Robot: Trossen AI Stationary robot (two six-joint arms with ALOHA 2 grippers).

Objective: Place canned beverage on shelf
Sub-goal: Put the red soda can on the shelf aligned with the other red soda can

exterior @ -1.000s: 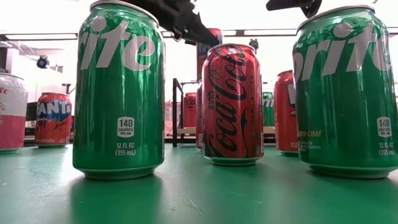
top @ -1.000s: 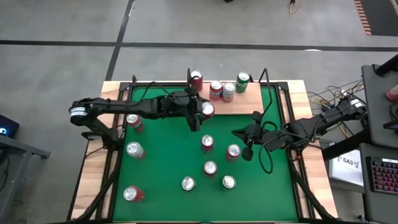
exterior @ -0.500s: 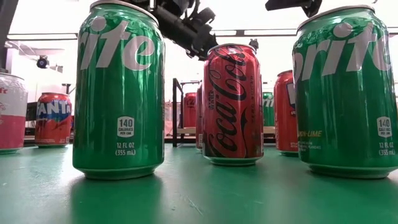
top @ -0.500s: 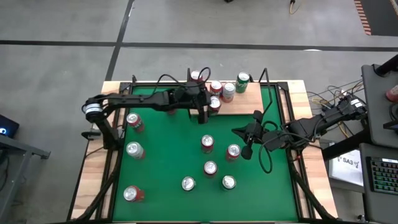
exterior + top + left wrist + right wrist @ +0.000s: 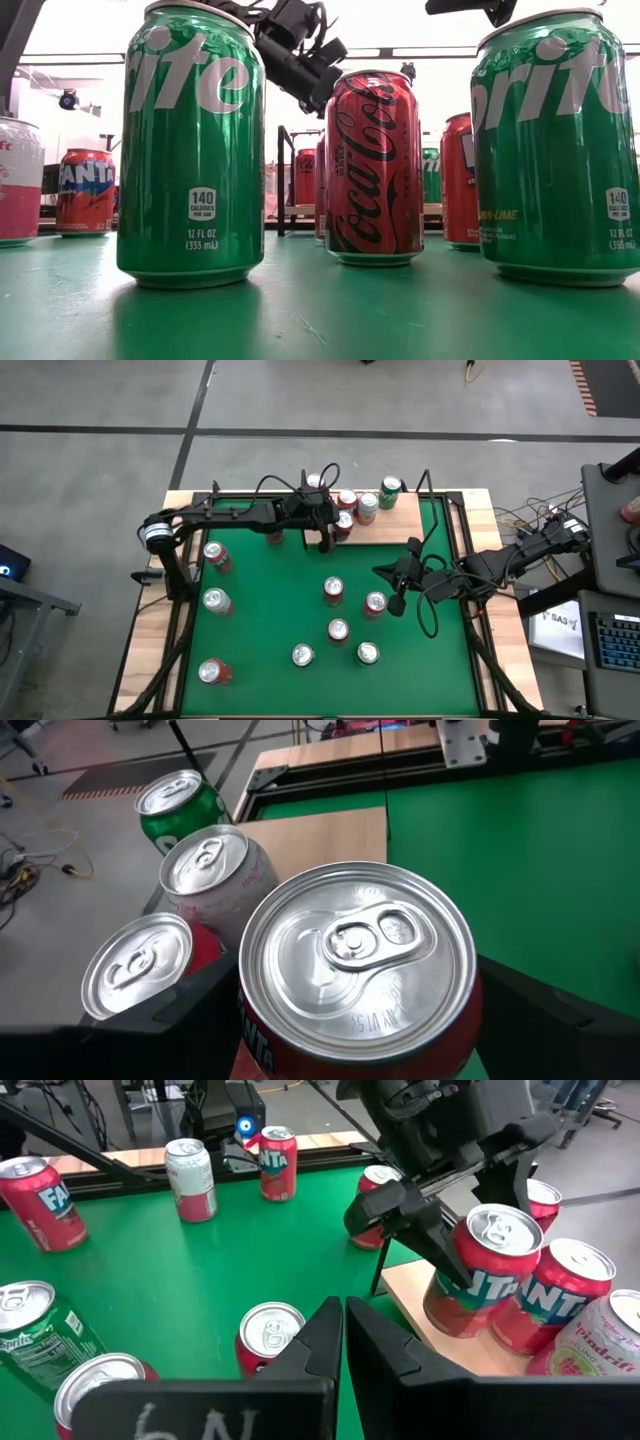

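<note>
A red Fanta can (image 5: 487, 1270) with a silver top sits on the light tan shelf (image 5: 385, 526) at the far edge of the green felt table (image 5: 270, 610), beside red, pale pink (image 5: 212, 880) and green (image 5: 180, 808) cans.

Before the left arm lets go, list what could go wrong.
1. The Fanta can in the left gripper sits at the shelf edge; released there, it might tip onto the green table.
2. Another Fanta can stands right beside it, so opening the fingers could nudge it.
3. The right gripper waits shut near loose cans.
</note>
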